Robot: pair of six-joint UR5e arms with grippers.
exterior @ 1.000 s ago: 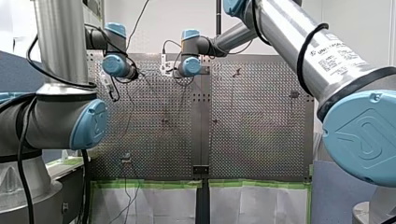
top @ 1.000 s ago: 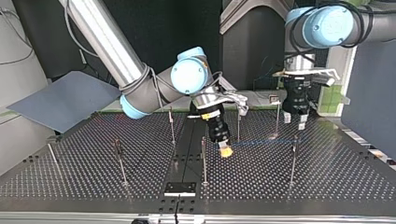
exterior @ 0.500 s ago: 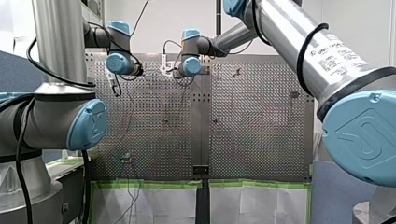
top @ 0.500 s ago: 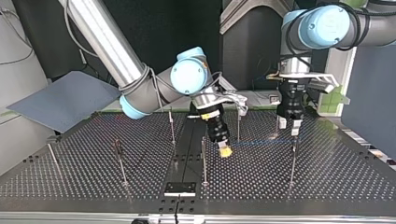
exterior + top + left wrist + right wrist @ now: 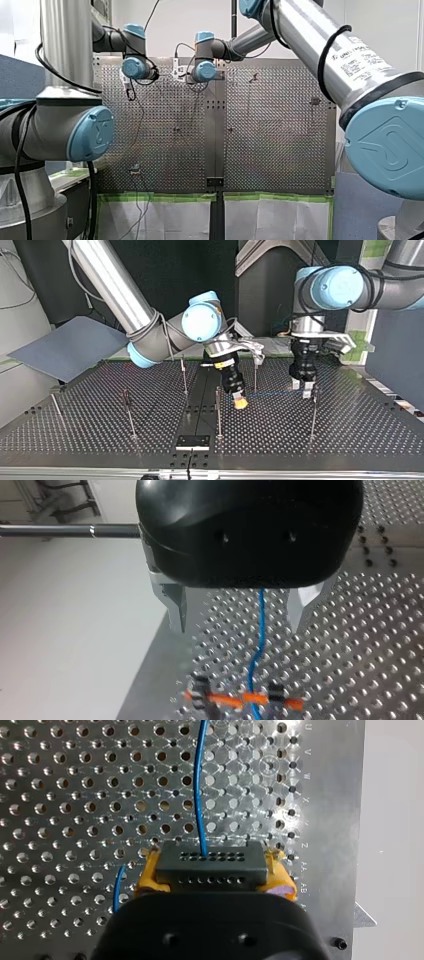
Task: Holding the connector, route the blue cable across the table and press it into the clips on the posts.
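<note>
**Our right gripper clamps the dark grey rectangular plastic connector; our left gripper gapes astride the thin blue cable**

We hold the connector between the right gripper's yellow pads, which are closed on its two short ends. Its long axis runs from pad to pad. Its holed face points away from our wrist, and the cable leaves that face roughly square to the long axis.

From the connector the cable runs nearly straight over the perforated metal table to our left gripper, well apart from the connector. That gripper's metal fingers stand wide open either side of the cable, not touching it. Beyond them, seemingly on the side away from the connector, the cable crosses an orange clip. We cannot tell whether it is seated there.

Tension looks like the main risk. If we draw the connector further off before the cable is pressed home, the line may lift from the clip or twist the connector in the pads. If the left fingers come down off centre, they could push the cable beside the slot or knock the clip.
</note>
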